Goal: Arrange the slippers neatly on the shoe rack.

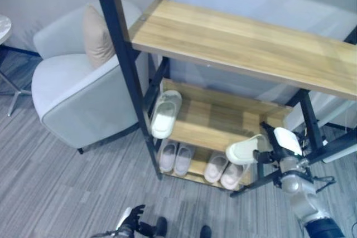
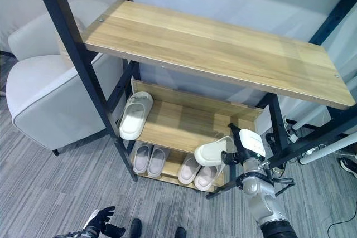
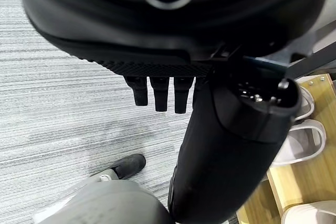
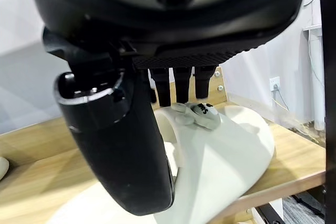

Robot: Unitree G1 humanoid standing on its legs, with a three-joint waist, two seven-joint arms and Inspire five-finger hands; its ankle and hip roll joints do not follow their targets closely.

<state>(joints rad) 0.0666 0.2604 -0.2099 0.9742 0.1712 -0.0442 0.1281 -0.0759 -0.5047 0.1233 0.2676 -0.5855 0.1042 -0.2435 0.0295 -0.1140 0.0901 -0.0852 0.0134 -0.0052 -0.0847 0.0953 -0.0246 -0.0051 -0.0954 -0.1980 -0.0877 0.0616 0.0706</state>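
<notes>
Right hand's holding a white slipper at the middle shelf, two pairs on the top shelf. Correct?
Not quite. The two pairs sit on the bottom shelf; the left eye view shows it. The top shelf holds no slippers. The right hand does hold a white slipper at the middle shelf.

White slipper [image 1: 244, 150] at middle shelf's [image 1: 217, 121] front edge

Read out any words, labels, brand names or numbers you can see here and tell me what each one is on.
None can be read anywhere.
The slipper held in the right robot hand carries small decorations, no legible lettering.
The shoe rack and other slippers show no print.
</notes>
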